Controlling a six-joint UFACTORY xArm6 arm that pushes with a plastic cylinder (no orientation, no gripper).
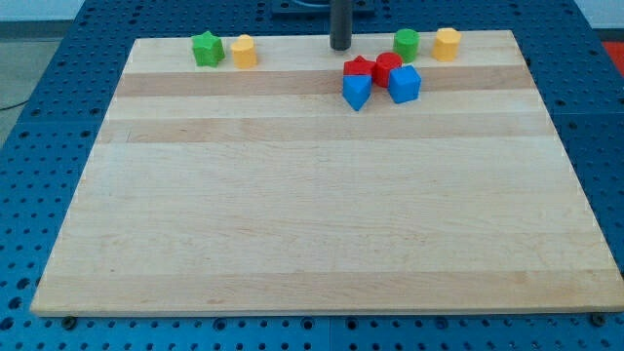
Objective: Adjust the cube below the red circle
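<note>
A blue cube lies near the board's top edge, just below and to the right of a red circle block. A red star block touches the circle's left side, and a blue triangular block sits below the star, left of the cube. My tip stands at the view's top, above and to the left of this cluster, a short gap from the red star and touching no block.
A green star block and a yellow block sit at the top left. A green round block and a yellow block sit at the top right. The wooden board lies on a blue perforated table.
</note>
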